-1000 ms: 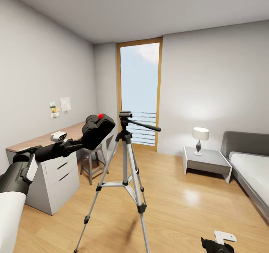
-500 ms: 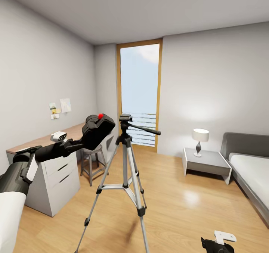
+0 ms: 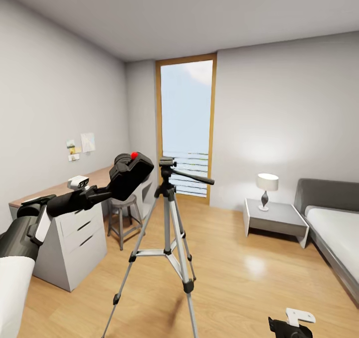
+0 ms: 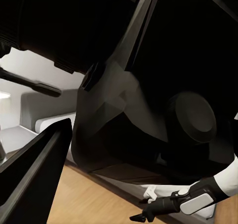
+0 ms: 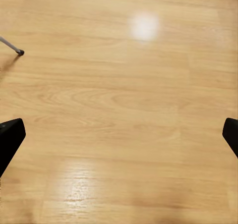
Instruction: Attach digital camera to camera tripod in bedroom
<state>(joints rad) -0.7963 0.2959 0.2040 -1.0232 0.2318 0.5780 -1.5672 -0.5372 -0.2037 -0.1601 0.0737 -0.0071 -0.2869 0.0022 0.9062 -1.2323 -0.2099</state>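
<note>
Your left end effector (image 3: 107, 192) grasps the matte-black digital camera (image 3: 129, 174), just at 9 o'clock of the silver-grey three-legged tripod's black head (image 3: 167, 162).

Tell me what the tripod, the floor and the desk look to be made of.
Camera tripod: silver-grey legs with a dull sheen, likely metal; black collars and head, perhaps plastic.
Floor: light wood planks, glossy, with grain and a bright light spot.
Desk: matte pale grey body with drawers, brown wood-look top.
</note>
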